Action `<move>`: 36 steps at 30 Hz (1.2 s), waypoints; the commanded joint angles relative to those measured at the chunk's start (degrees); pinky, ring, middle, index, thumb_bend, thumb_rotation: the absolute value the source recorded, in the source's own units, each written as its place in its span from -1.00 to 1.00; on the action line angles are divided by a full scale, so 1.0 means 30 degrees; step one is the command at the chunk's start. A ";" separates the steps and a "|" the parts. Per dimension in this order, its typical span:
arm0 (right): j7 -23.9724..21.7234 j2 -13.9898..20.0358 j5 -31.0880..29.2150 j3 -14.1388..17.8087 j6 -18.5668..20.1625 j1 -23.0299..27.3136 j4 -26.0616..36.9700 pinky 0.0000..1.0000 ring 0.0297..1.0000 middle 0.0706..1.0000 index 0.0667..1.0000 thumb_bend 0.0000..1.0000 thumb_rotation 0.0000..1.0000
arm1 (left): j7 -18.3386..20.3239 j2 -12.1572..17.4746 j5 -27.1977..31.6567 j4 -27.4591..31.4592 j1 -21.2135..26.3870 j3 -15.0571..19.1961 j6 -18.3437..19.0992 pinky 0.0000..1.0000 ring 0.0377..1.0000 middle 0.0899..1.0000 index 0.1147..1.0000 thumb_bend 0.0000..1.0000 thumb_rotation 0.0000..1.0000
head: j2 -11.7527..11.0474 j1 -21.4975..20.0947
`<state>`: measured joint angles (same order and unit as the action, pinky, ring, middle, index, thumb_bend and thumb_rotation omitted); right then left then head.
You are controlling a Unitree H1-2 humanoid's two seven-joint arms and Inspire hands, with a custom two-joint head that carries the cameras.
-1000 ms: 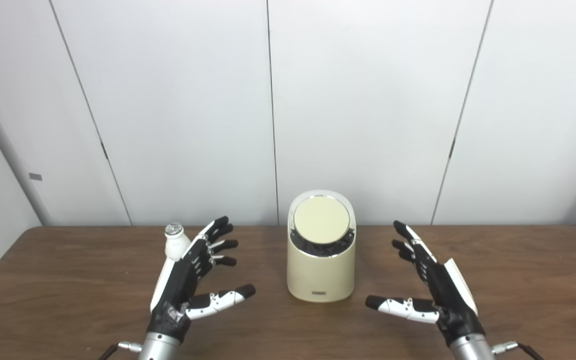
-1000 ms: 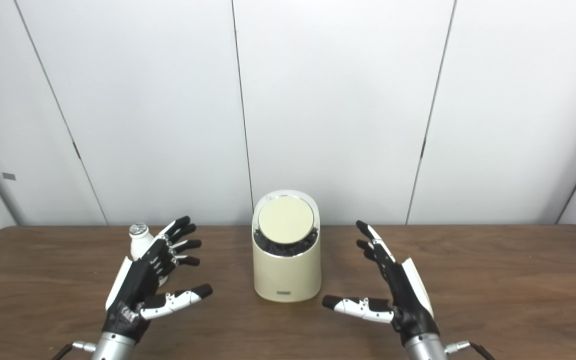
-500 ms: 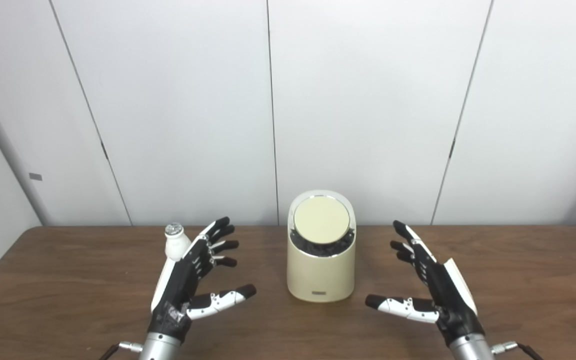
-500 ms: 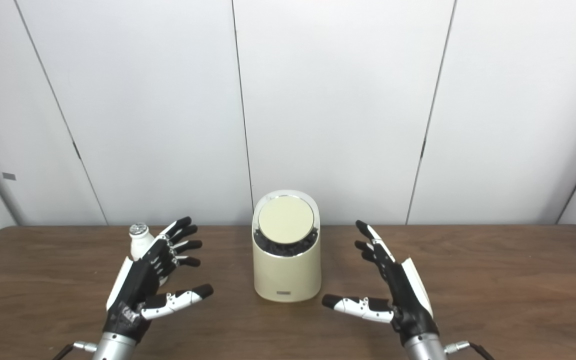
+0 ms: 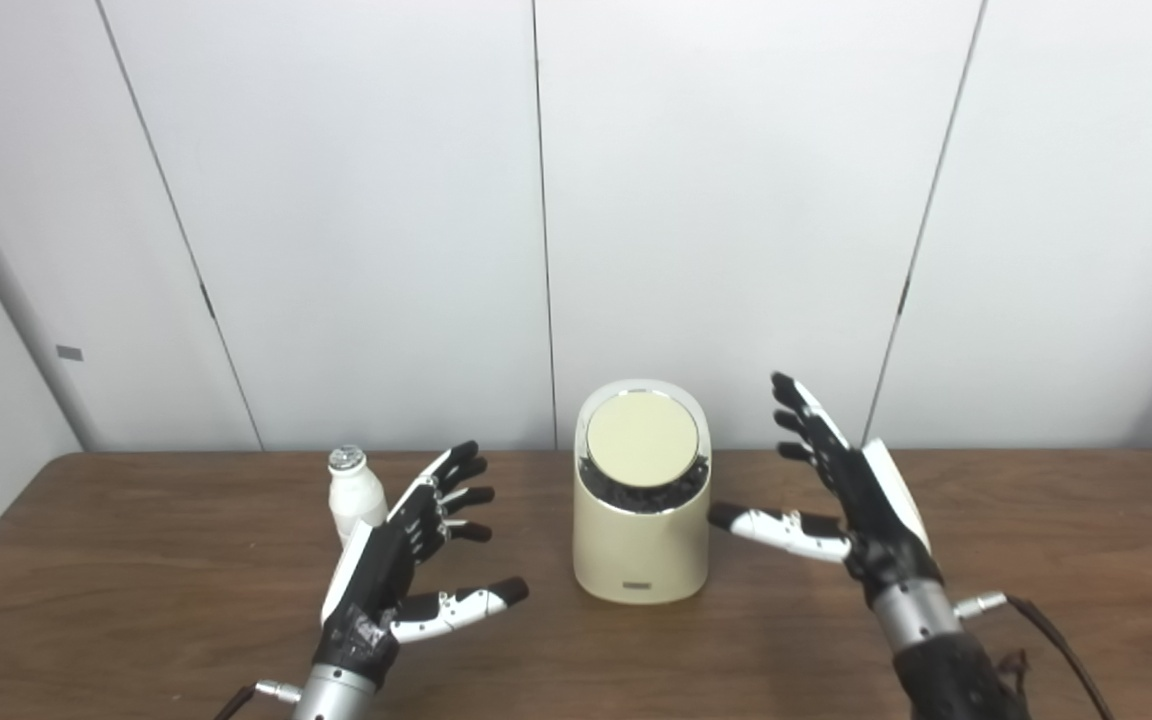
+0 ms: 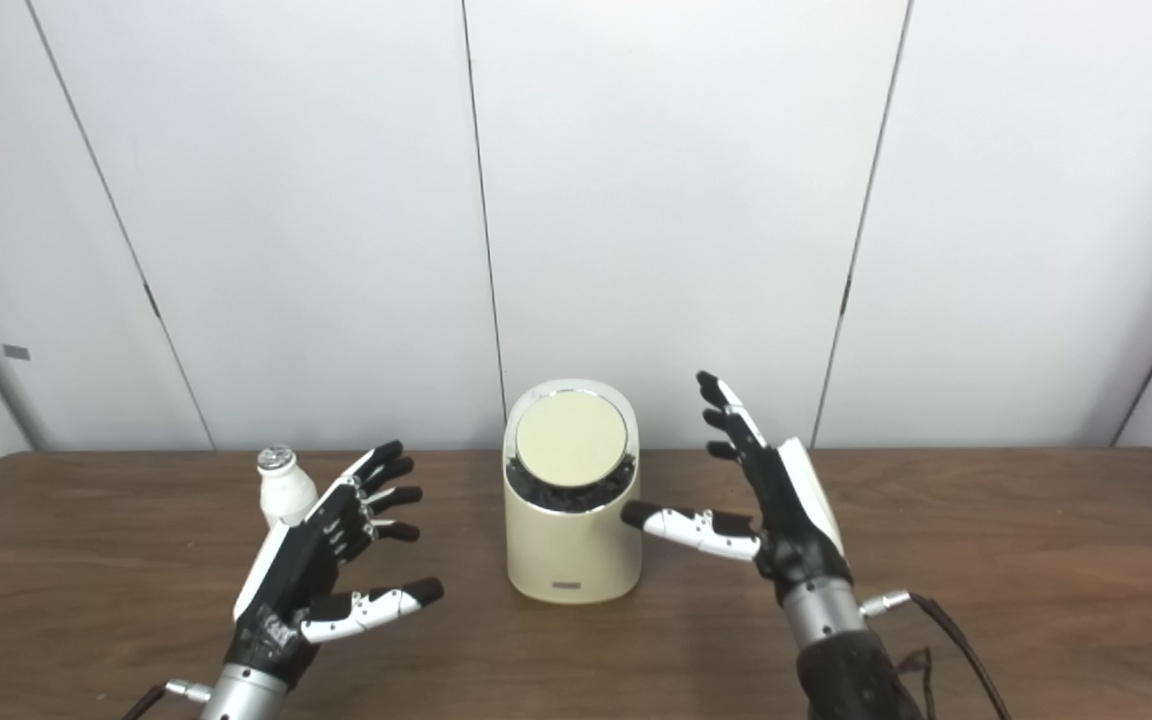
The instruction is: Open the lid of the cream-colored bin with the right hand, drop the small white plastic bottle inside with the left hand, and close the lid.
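Both hands, left hand [image 5: 391, 570] and right hand [image 5: 851, 490], have fingers apart; the bottle [image 5: 353, 492] looks light and slick, best gripped round its body.

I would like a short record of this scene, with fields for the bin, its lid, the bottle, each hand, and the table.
bin: cream-colored cylindrical bin, upright, mid-table
lid: round cream lid, shut, tilted toward camera
bottle: small white plastic bottle with silver cap, upright, left of bin, on table
left hand: left hand open, empty, beside bottle, not touching it
right hand: right hand open, empty, raised right of bin, thumb pointing at it
table: brown wooden table
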<state>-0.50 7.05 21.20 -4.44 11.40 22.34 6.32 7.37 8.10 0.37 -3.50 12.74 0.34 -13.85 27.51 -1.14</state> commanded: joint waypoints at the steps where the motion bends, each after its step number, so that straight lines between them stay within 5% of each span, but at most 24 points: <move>1: -0.0345 0.0126 0.0586 -0.0198 0.0905 0.1336 0.0826 0.57 0.81 0.89 0.92 0.71 -0.13 | 0.0085 0.0236 0.0014 0.0464 0.0741 -0.0024 -0.0181 0.33 0.62 0.79 0.83 0.57 -0.90 | 0.0027 -0.0008; 18: -0.1191 0.0507 0.1797 -0.1315 0.2796 0.4516 -0.0968 0.36 0.79 0.96 0.93 0.62 -0.05 | 0.0069 0.0079 -0.0092 0.0229 0.0825 -0.0200 -0.0173 0.34 0.62 0.80 0.83 0.58 -0.93 | 0.0133 0.0416; 29: -0.1519 0.0496 0.1895 -0.1864 0.3455 0.5543 -0.2058 0.67 0.92 1.00 0.93 0.66 -0.15 | 0.0170 0.0066 0.0066 0.0135 0.0828 -0.0242 -0.0317 0.34 0.63 0.81 0.85 0.53 -0.93 | 0.0150 0.0412; 36: -0.1403 0.0649 0.1891 -0.2036 0.3059 0.5901 -0.2727 0.66 0.93 0.97 0.93 0.72 -0.25 | 0.0204 0.0052 0.0089 -0.0067 0.0877 -0.0299 -0.0558 0.34 0.62 0.81 0.84 0.53 -0.94 | 0.0126 0.0380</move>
<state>-5.35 8.60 26.42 -10.49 22.35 36.28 -2.56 7.92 8.10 0.36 -4.36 13.02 -0.52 -13.47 27.86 -0.09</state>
